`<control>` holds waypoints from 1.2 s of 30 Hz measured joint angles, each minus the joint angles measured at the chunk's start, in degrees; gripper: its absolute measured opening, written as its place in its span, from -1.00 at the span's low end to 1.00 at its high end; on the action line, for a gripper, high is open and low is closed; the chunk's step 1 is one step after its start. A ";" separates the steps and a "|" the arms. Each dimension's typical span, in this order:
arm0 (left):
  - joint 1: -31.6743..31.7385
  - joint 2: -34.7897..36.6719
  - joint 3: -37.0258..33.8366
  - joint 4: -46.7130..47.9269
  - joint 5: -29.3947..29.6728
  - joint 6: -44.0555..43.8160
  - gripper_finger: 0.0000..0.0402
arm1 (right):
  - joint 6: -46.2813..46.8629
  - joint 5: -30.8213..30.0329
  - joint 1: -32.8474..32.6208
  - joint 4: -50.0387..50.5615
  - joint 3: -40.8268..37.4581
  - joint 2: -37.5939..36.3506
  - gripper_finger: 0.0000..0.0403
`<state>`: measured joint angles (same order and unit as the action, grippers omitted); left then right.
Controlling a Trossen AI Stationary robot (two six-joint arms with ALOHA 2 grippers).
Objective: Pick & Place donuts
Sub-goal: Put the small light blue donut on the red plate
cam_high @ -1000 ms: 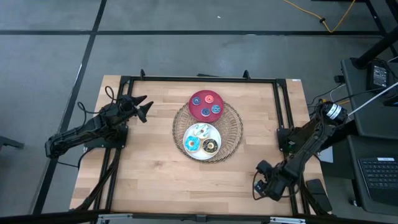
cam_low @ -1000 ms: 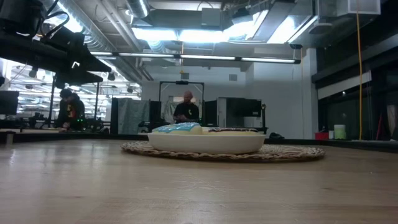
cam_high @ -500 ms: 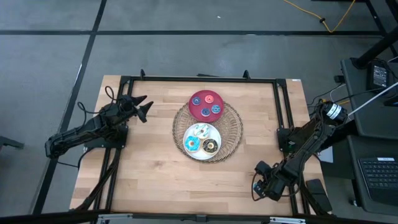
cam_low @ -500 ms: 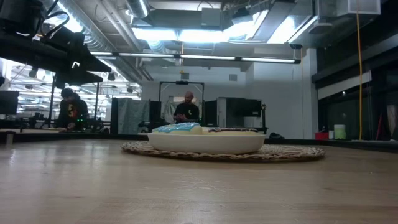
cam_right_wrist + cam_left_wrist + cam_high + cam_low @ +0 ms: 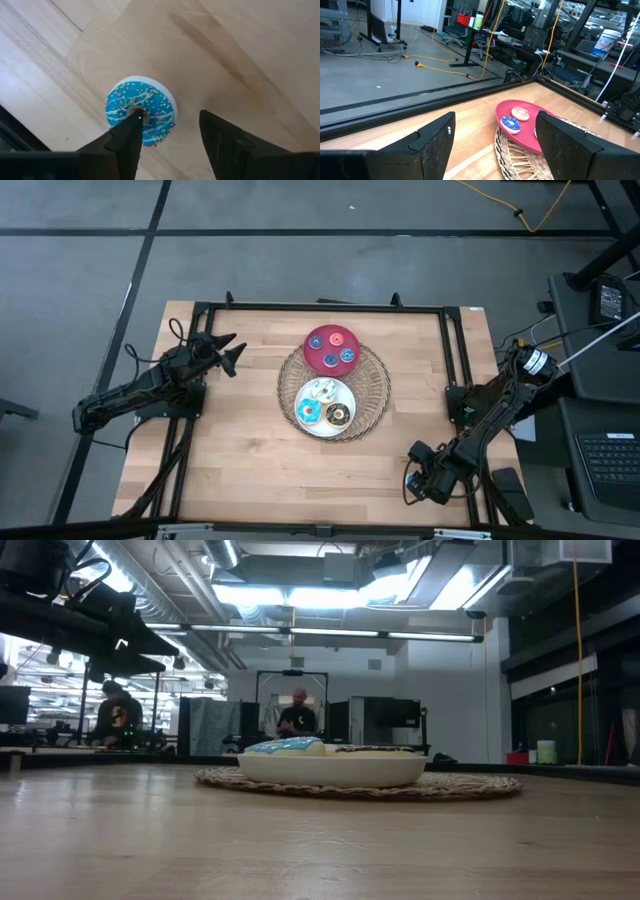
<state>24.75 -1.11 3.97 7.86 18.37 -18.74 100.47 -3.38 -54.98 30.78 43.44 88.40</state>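
Note:
A blue-iced, sprinkled donut [image 5: 141, 117] lies flat on the wood near the table's near right corner. My right gripper [image 5: 172, 125] [image 5: 418, 480] is open above it and points down. One fingertip shows over the donut's hole and the other stands off its rim. In the high view the gripper hides this donut. More donuts lie on the red plate [image 5: 318, 350] and the white plate [image 5: 322, 428], which both rest on the wicker tray [image 5: 375, 385]. My left gripper [image 5: 228, 352] [image 5: 495, 137] is open at the table's left side, facing the red plate [image 5: 532, 137].
The red plate carries blue donuts [image 5: 347, 355] and an orange-pink one [image 5: 337, 337]. The white plate carries a white-sprinkled [image 5: 322, 389], a blue [image 5: 308, 412] and a dark brown donut [image 5: 338, 415]. A black frame [image 5: 455, 360] runs along the table's edges. People stand far behind the table.

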 joint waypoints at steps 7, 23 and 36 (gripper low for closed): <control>0.00 -0.02 0.00 0.00 0.00 0.00 0.33 | 1.03 0.16 0.00 0.41 0.00 0.00 -0.35; -0.01 -0.02 0.00 -0.02 0.00 0.00 0.33 | -4.76 0.46 6.06 7.47 3.61 -0.02 -0.90; -0.02 -0.02 0.00 -0.02 0.00 0.00 0.33 | -30.16 0.96 24.60 21.79 15.42 0.96 -0.95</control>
<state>24.73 -1.12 3.97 7.84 18.37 -18.74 70.30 -2.42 -30.38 52.57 58.86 89.36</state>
